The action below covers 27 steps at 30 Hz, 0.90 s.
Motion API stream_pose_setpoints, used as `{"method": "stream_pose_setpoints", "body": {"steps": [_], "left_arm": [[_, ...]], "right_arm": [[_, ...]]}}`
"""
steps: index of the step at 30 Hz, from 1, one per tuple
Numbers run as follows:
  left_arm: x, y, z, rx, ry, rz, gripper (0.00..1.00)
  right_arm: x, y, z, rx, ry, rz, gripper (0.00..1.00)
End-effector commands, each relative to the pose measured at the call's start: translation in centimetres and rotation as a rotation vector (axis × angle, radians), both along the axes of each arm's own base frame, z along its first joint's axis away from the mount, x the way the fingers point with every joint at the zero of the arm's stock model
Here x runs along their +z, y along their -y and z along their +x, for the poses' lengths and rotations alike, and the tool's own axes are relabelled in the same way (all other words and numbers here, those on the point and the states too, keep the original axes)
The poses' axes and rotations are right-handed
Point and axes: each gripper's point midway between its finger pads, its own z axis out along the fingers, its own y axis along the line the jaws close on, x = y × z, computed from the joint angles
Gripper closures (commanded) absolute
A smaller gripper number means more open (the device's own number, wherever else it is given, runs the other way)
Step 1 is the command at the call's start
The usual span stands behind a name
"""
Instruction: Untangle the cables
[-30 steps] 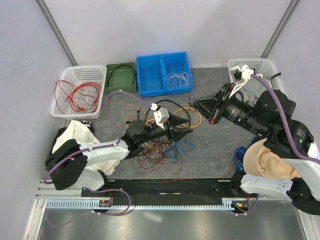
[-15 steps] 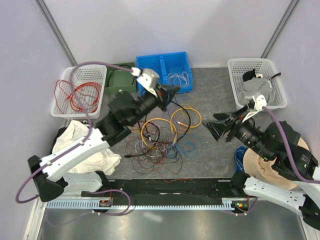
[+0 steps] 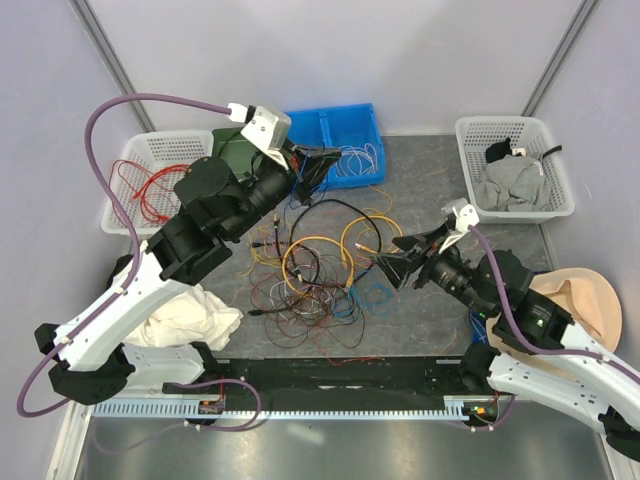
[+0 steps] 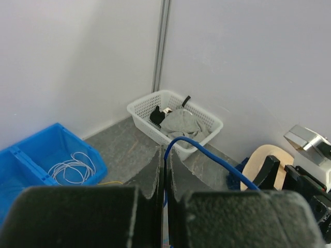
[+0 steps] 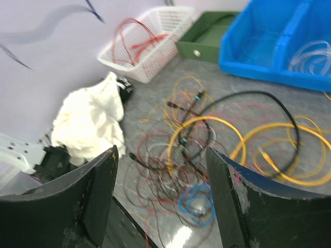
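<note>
One heap of cables [image 3: 318,275] lies mid-tabletop [image 3: 430,190]: two yellow-orange loops [image 5: 207,119], one black cable [image 5: 248,93] and many fine red and brown strands. The left fingers [image 4: 153,173], held high, are clamped on one blue strand [image 4: 226,164] (it arcs away rightward). The right fingers [image 5: 101,191] stand apart, holding nothing, beside the heap. Two white baskets [image 3: 150,145], one blue bin [image 3: 325,150] and one green tray [image 3: 240,135] line the far edge.

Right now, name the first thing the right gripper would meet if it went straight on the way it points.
Probably the left side wall: the open right gripper aims left and nearly level, high over the heap with its yellow loop and blue coil. Depth is unclear.
</note>
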Motion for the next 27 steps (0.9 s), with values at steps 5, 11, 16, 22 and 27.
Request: {"method": "stream_pose_setpoints", "body": {"steps": [5, 11, 16, 22, 27], "left_arm": [[-0.4, 0.6, -1.5, -0.084, -0.004, 0.027, 0.98], [-0.8, 0.8, -2.1, -0.118, -0.020, 0.023, 0.98], [-1.3, 1.2, -2.8, -0.161, -0.032, 0.028, 0.98], [-1.8, 1.4, -3.2, -0.184, -0.044, 0.031, 0.98], [-2.2, 1.7, -3.7, -0.219, -0.054, 0.028, 0.98]], "right_arm": [[6.6, -2.7, 0.3, 0.073, 0.195, 0.292, 0.23], [9.1, -2.9, 0.1, 0.091, 0.289, 0.418, 0.23], [12.3, -2.6, -0.5, 0.105, 0.377, 0.525, 0.23], [14.1, -4.0, 0.0, 0.125, 0.412, 0.542, 0.23], [14.1, -6.3, 1.3, 0.147, 0.403, 0.524, 0.24]]}}
